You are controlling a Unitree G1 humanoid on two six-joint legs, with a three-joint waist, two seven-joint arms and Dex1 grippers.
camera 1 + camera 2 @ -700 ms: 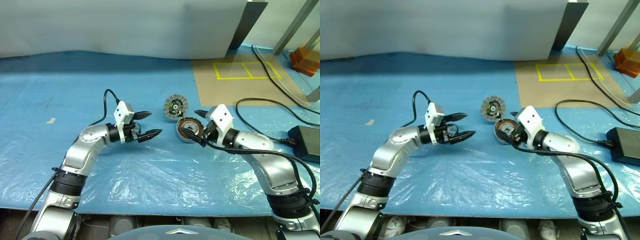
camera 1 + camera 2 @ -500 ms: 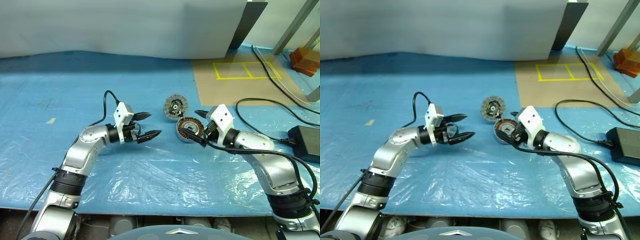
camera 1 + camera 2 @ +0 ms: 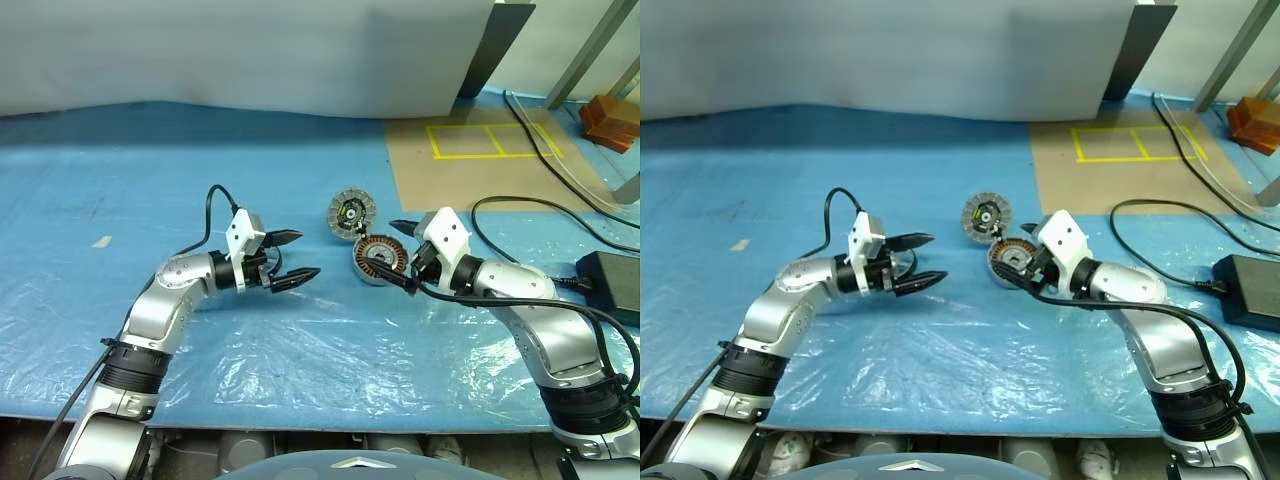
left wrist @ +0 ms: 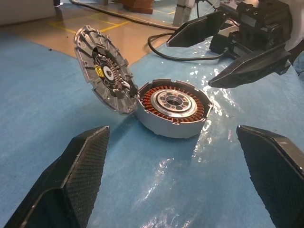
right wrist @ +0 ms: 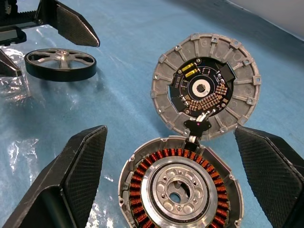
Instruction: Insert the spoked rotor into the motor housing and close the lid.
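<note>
Your left gripper [image 3: 308, 254] has sunk a little toward the blue plastic sheet [image 3: 150, 170] and drawn back slightly toward its own arm over the last moment. Its jaws are spread as wide as before, with nothing between them. Your right gripper [image 3: 400, 256] has barely shifted, and its jaws are also spread wide and empty. Nothing on the sheet has moved.

I read that as the left arm settling in for a pick-up, so the task is still at its first step. The rotor is not yet lifted and the lid is not yet shut.

In the right wrist view the spoked rotor [image 5: 60, 64], a black-rimmed wheel with silver spokes, lies flat on the sheet just beside the left gripper's fingers [image 5: 66, 21]. I cannot tell whether it sits squarely between them or slightly off to one side, so check that before you close.

The motor housing [image 3: 378, 260] rests open side up, with its copper windings showing, just in front of the right gripper's fingertips and near the left gripper's tips. The lid [image 3: 351, 212], a disc with a segmented rim, stands tilted up at the housing's far edge and is joined to it there. That leaves the housing's mouth free for the rotor
</note>
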